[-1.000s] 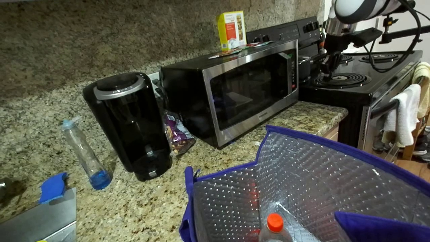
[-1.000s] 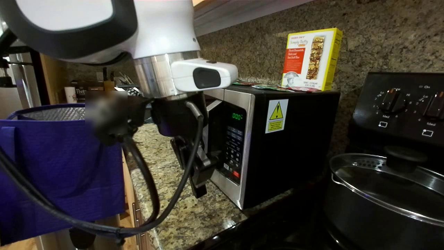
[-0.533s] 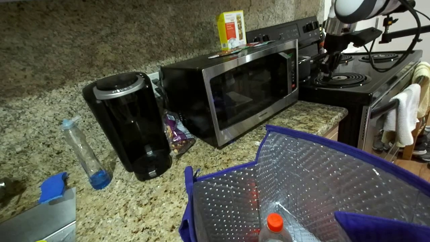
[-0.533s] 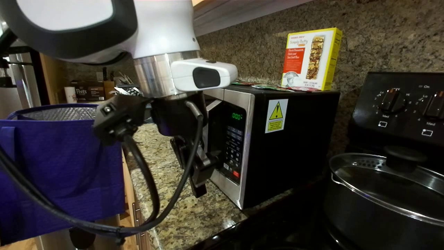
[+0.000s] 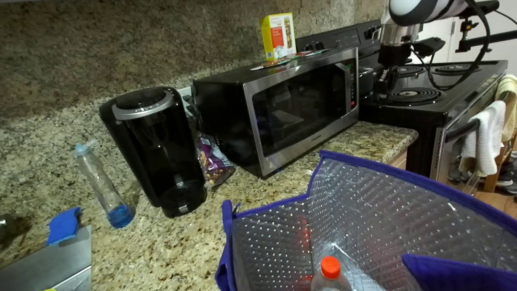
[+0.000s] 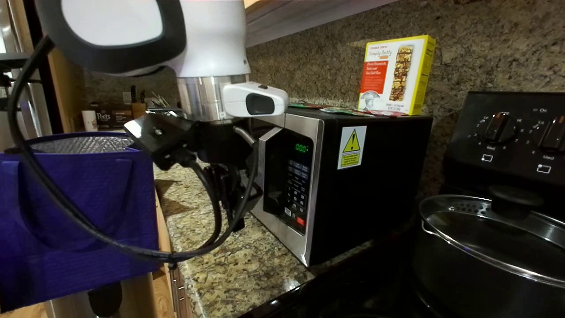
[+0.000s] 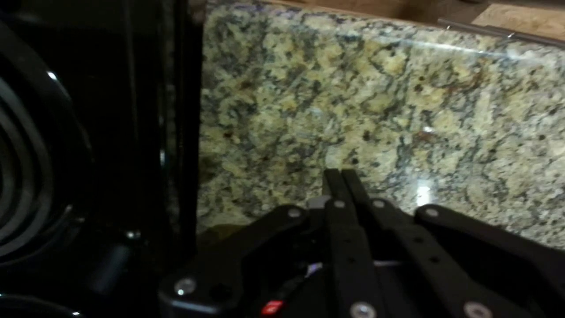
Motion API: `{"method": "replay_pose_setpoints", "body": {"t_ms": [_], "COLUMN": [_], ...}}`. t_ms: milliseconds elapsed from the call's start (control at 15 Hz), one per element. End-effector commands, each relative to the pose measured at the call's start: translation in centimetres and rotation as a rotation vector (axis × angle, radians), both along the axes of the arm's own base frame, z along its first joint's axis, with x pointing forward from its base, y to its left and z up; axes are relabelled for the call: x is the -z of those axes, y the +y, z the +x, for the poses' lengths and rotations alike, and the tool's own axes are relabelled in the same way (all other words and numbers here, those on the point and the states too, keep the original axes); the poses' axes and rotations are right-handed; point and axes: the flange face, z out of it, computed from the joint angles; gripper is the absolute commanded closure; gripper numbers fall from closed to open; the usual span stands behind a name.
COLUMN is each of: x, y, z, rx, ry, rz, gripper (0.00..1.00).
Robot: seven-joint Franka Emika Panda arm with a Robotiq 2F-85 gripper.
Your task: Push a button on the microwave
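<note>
The microwave is a wide steel-fronted oven with a dark glass door, standing on the granite counter. Its control panel shows a green display reading zeros, with rows of small keys and a red button near the bottom. The red button also shows in the wrist view, low and partly behind the gripper linkage. My gripper points down in front of the microwave near its control end, apart from the panel. In the wrist view its fingers are together, empty, above the bare counter.
A stove with coil burners adjoins the counter; a lidded pot stands beside the microwave. A purple insulated bag, a black coffee maker and a spray bottle are nearby. A bar box stands on the microwave.
In the last half second the arm and gripper have shifted to the left in both exterior views, and the fingertips sit higher in one of them. The microwave has not moved.
</note>
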Motion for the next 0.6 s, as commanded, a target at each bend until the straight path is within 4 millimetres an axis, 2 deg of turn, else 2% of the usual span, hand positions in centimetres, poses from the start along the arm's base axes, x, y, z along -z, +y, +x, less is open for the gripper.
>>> {"method": "replay_pose_setpoints", "body": {"t_ms": [0,333,533], "x": [1.3,2.8,3.4], "y": [1.4,0.3,0.1], "z": [1.6,2.6,3.1], "rx": [-0.110,-0.147,-0.182], "ry": [0.051,-0.008,-0.080], "rz": [0.010,-0.124,-0.142], "gripper": [0.95,0.95,0.95]}}
